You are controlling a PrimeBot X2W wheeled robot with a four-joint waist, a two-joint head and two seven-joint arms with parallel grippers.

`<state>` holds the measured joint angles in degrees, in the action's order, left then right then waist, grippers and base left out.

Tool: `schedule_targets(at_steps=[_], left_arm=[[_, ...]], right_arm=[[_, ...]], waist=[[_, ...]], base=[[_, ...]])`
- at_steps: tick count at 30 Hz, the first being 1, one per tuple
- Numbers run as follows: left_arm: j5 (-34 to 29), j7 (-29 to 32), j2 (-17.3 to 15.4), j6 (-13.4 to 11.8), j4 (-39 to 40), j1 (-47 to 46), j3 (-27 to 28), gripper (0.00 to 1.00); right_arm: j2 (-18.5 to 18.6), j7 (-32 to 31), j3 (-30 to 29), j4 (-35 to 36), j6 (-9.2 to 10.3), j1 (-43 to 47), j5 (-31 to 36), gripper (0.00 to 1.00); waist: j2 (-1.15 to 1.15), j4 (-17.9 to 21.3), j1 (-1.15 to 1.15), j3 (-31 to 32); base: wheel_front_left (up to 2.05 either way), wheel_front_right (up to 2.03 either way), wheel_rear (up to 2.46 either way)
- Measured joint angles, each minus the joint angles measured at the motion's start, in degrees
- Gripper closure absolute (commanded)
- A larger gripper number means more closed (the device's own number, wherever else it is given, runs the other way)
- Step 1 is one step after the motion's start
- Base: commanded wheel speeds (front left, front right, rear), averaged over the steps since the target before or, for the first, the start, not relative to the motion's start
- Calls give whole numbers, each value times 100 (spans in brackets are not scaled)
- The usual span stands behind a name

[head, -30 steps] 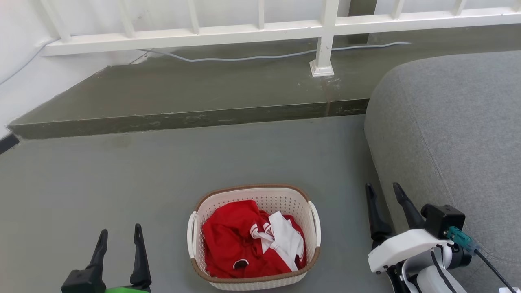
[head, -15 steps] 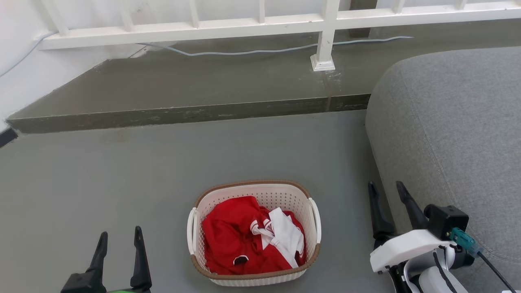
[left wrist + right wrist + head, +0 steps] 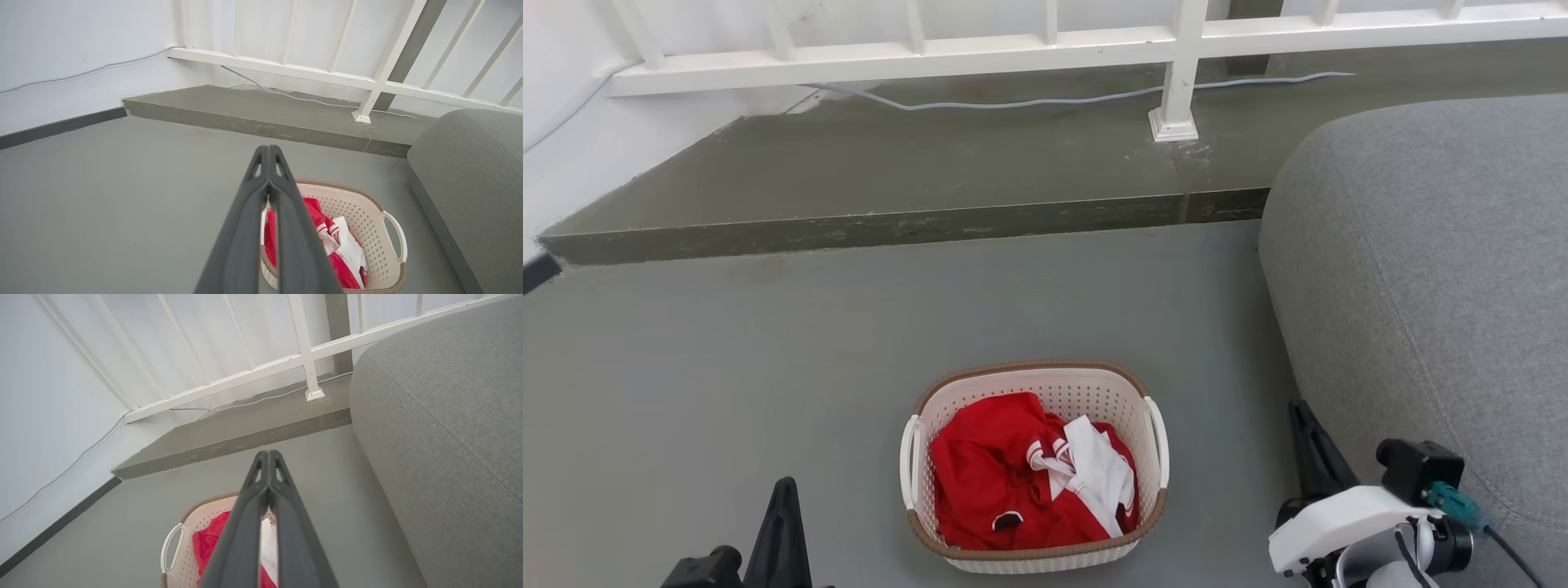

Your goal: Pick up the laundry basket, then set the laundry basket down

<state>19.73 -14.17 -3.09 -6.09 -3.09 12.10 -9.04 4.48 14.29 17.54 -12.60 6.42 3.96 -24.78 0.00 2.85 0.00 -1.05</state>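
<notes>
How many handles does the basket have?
2. One white handle is on the left side of the basket, and the other handle is on the right side. None seem hidden.

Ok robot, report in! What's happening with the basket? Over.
Left gripper shut, right gripper shut, both empty. Cream-white perforated plastic laundry basket on grey floor between them, untouched, red-and-white clothes inside. Grey fabric sofa close beside right gripper.

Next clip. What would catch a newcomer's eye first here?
A bright red and white garment sits heaped in the cream laundry basket on the grey floor, low in the middle of the head view. The big grey sofa bulks at the right, and the left hand and right hand flank the basket, both shut on nothing.
</notes>
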Motion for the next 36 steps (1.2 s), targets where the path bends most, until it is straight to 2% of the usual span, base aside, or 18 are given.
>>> schedule_targets(at_steps=[12,36], left_arm=[[1155,177,1,112,18,1,136,100],[3011,612,-90,375,-197,-279,334,100]], right_arm=[[-35,-219,-274,69,-137,-1,-1044,100],[-8,-638,-800,69,-417,-113,-2789,100]], waist=[[0,-39,0,5],[0,-108,0,23]], base=[[0,0,0],[0,0,0]])
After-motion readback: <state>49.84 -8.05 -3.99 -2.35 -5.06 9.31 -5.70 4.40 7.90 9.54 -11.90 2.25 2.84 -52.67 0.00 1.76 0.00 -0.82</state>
